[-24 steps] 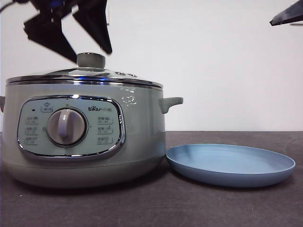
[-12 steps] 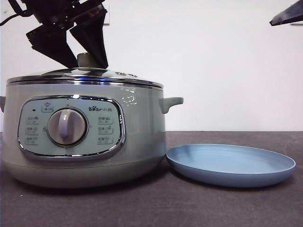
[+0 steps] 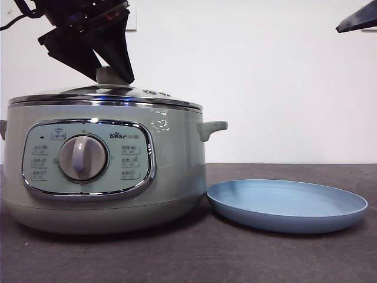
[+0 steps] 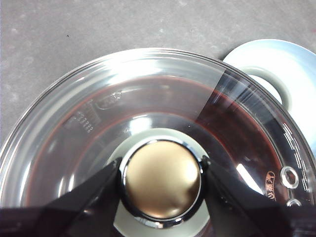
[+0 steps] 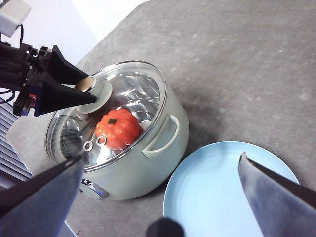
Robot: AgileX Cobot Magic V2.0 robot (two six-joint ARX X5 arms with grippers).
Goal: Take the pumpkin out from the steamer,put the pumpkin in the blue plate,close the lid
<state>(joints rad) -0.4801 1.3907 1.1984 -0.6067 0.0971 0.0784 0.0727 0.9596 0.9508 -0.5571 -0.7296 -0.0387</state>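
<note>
The pale green steamer (image 3: 171,159) stands at the left of the table with its glass lid (image 3: 135,93) on. My left gripper (image 3: 111,75) is down over the lid and shut on the lid's knob (image 4: 160,180), one jaw against each side. The orange pumpkin (image 5: 118,128) lies inside the steamer and shows through the glass in the right wrist view only. The blue plate (image 3: 287,203) lies empty to the right of the steamer, close to its base. My right gripper (image 5: 162,159) is open and empty, high above the plate; only its black tip (image 3: 358,23) shows in the front view.
The steamer's side handle (image 3: 213,128) sticks out over the plate's near rim. The dark grey table (image 3: 235,259) runs in front of both. A white wall stands behind.
My left gripper has come down from above the lid onto the knob, and its jaws have closed around it. The lid, steamer, plate and right arm have not moved.
</note>
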